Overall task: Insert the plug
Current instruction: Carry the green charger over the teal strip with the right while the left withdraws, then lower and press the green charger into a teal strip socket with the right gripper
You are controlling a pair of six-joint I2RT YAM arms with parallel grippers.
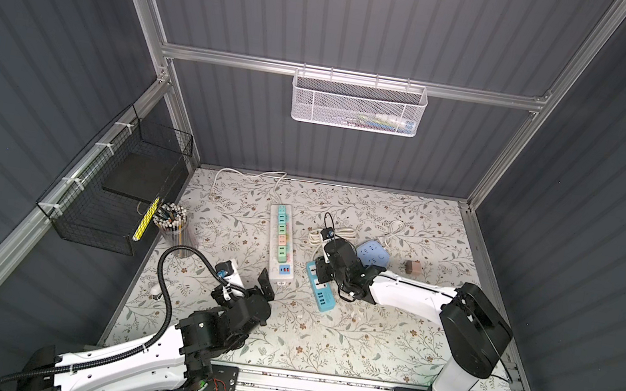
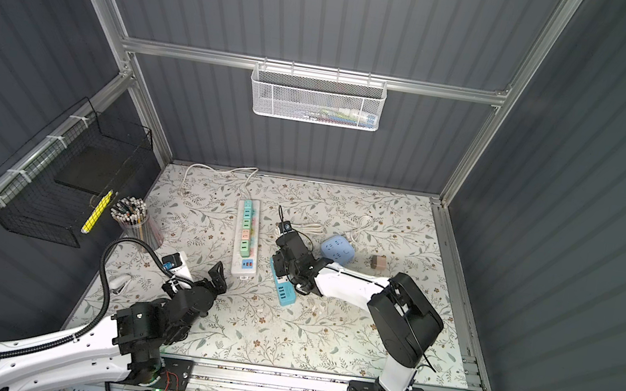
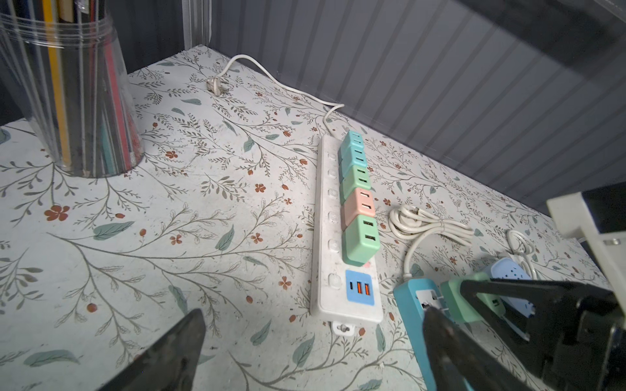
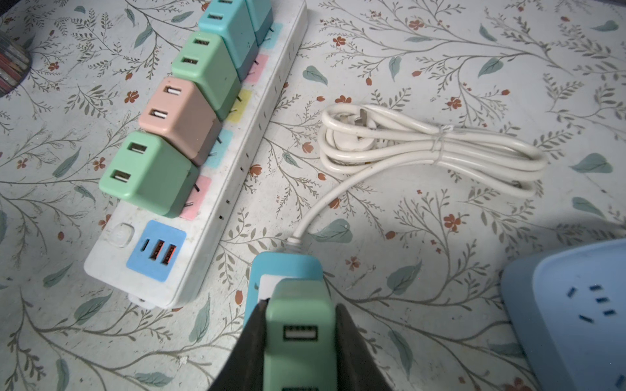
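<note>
I hold the green plug (image 4: 298, 325) tight in my right gripper (image 4: 300, 304). One finger sits on each side of it and pinches it. So the picking up is done.

The plug is right over the blue power strip (image 4: 288, 264), at the end where the strip's white cord (image 4: 423, 149) comes out. It sits at the white socket part there. From my left wrist view the plug looks a bit tipped, not flat on the strip. I can see thin pins between the plug and the socket, so I think it is not pushed all the way in. I cannot tell if the pin tips are in the holes yet.

My left gripper (image 1: 267, 282) is wide open and holds nothing. It is to the left of the blue power strip and does not touch it.

Between that gripper and the blue power strip lies a long white power strip (image 1: 281, 242), full of other coloured plugs. On the other side of the blue power strip is a round pale blue socket block (image 4: 576, 311).

I think what is left is this: line the pins up straight, push the plug down until it sits flat, then let go. The blue strip could slide when I push.
</note>
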